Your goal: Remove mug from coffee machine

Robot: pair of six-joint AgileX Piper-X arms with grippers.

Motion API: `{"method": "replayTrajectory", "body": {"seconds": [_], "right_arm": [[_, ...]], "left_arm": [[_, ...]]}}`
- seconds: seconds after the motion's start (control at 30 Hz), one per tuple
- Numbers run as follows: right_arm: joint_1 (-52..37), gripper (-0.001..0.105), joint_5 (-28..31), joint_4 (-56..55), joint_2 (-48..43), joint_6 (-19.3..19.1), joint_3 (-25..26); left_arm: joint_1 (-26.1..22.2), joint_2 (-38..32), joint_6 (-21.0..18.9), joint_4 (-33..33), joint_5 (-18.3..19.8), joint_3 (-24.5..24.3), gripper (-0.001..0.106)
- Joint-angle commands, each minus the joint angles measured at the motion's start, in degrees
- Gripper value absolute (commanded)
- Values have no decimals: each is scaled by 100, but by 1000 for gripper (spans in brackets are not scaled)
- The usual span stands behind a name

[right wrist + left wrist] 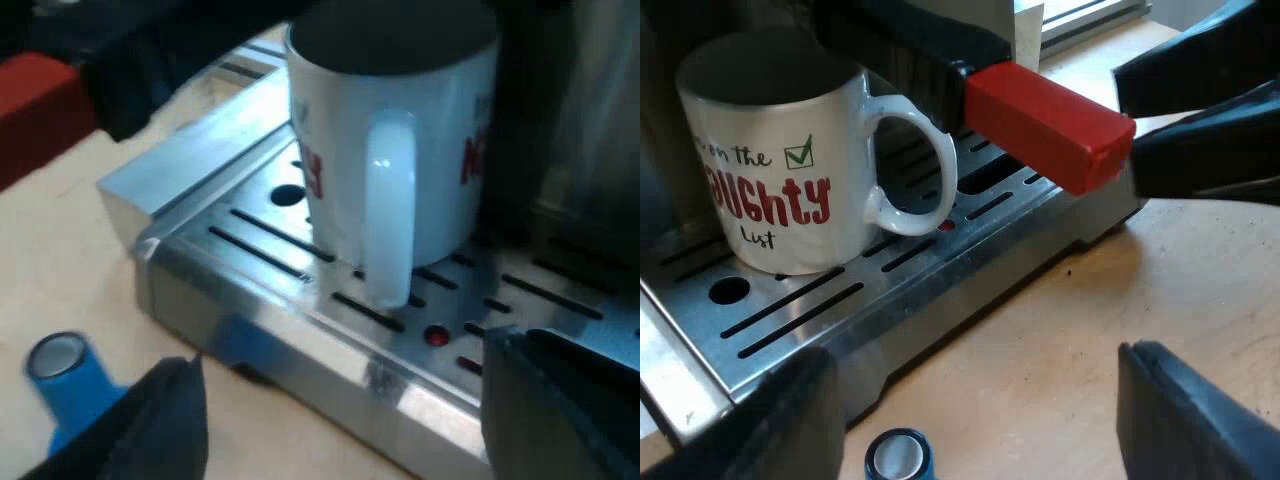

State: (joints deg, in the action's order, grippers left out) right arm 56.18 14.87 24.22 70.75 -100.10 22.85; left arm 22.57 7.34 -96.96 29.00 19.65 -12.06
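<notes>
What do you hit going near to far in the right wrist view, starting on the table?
blue tamper → drip tray → mug, standing on the tray with its handle toward the camera.

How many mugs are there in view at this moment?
1. The white mug stands on the machine's slotted drip tray, near the holder's red handle end. Others may be hidden beyond these views.

- White mug [770,170], upright, with red lettering and a green tick box; its inside looks dark.
- It stands on the slotted metal drip tray [810,310] of the espresso machine [570,200], mug handle [390,200] turned toward the tray's front edge.
</notes>
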Motion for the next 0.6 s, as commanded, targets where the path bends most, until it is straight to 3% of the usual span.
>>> {"method": "replayTrajectory", "body": {"seconds": [0.03, 0.37, 0.6], "right_arm": [[19, 60, 85, 519, 340, 87, 12], [9, 60, 297, 2082, 1580, 136, 106], [9, 60, 545, 2108, 2144, 136, 578]], "left_arm": [[13, 4, -2, -111, -57, -5, 61], [13, 4, -2, -111, -57, -5, 61], [13, 4, -2, -111, -57, -5, 61]]}}
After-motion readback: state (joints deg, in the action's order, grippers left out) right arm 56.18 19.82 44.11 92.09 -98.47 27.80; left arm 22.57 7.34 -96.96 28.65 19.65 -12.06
